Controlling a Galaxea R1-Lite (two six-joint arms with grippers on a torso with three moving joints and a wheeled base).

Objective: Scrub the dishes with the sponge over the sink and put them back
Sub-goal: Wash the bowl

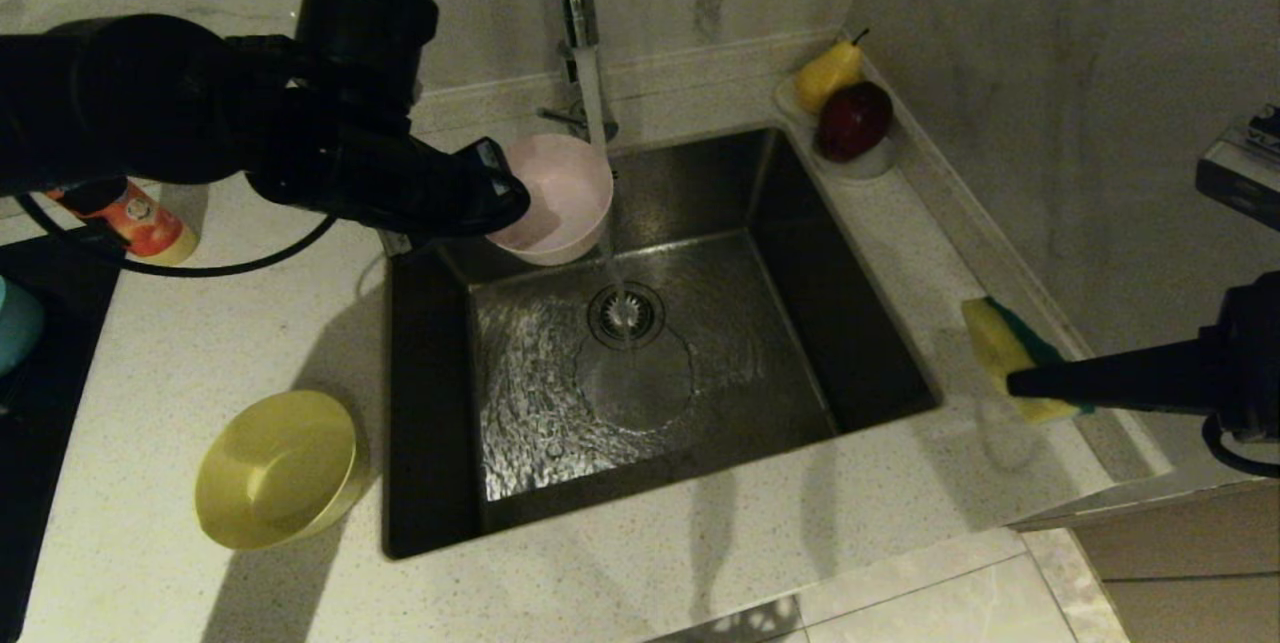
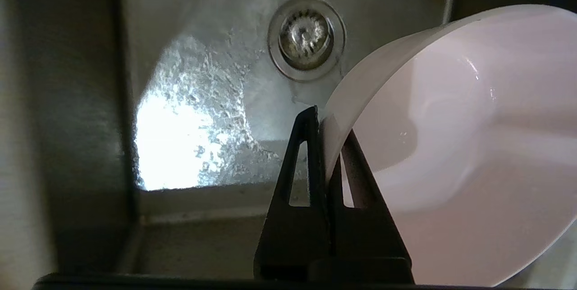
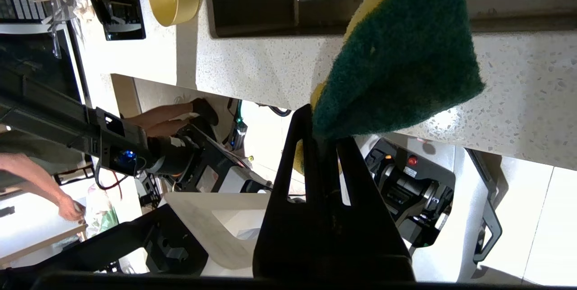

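Water runs from the tap [image 1: 578,13] into the sink [image 1: 860,343]; left gripper [image 2: 325,121], jaws clamped on the pale pink bowl's [image 1: 560,195] rim, holds it beside the stream; right gripper [image 3: 322,134] pinches the sponge [image 1: 1005,348] over the surface [image 1: 700,553]; yellow bowl [image 1: 280,468] rests left of the sink; no label is legible

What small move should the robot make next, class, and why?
Probably bring the right gripper with its sponge over the sink: the left gripper holds the pink bowl beside the running tap, unscrubbed.
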